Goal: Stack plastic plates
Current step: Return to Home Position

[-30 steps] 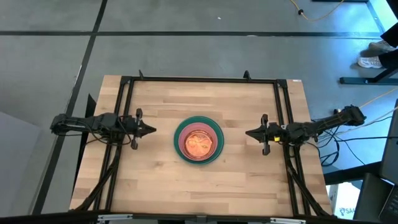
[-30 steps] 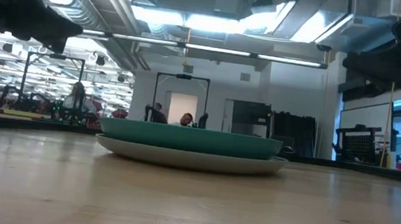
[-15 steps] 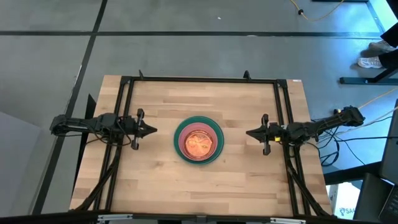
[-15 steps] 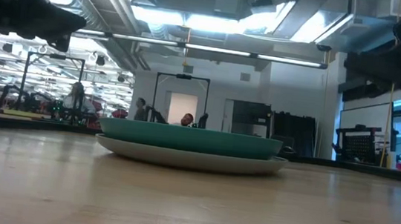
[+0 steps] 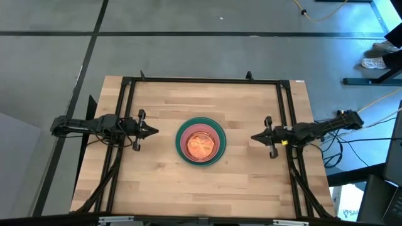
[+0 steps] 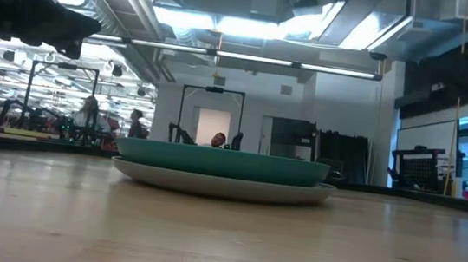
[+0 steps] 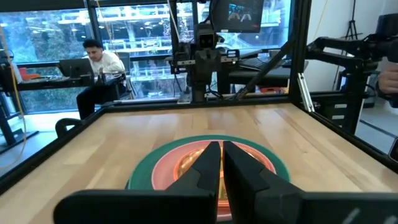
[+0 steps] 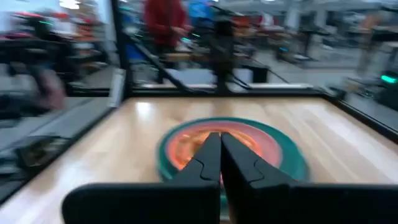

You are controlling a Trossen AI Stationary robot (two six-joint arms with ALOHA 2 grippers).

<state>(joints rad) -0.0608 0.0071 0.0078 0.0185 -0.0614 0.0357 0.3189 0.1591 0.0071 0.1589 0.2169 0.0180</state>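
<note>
1. The stack of plates (image 5: 200, 143) sits in the middle of the tabletop (image 5: 239, 107), well apart from every edge.
2. Bare wood lies all round the stack: left, right, near and far.
3. A black frame (image 5: 201, 81) runs along the far edge and down the left and right sides of the tabletop.
4. The left hand (image 5: 152, 131) hangs over the tabletop to the left of the stack, apart from it. It points at the stack. Its two fingers are pressed together and hold nothing.
5. The right hand (image 5: 254, 137) hangs to the right of the stack, apart from it, and points at it too. Its fingers are also pressed together with nothing in them.
6. The plates are round, so they have no long side. They lie flat with the hollow side up.
7. From the side, the grey plate (image 6: 222, 185) is at the bottom, touching the tabletop. The teal-green plate (image 6: 222, 161) rests in it.
8. From above, a pink plate (image 5: 185, 147) shows inside the green rim. An orange plate (image 5: 201, 144) is on top.
9. Beyond the tabletop, a person (image 7: 102, 62) sits at a desk.
</note>
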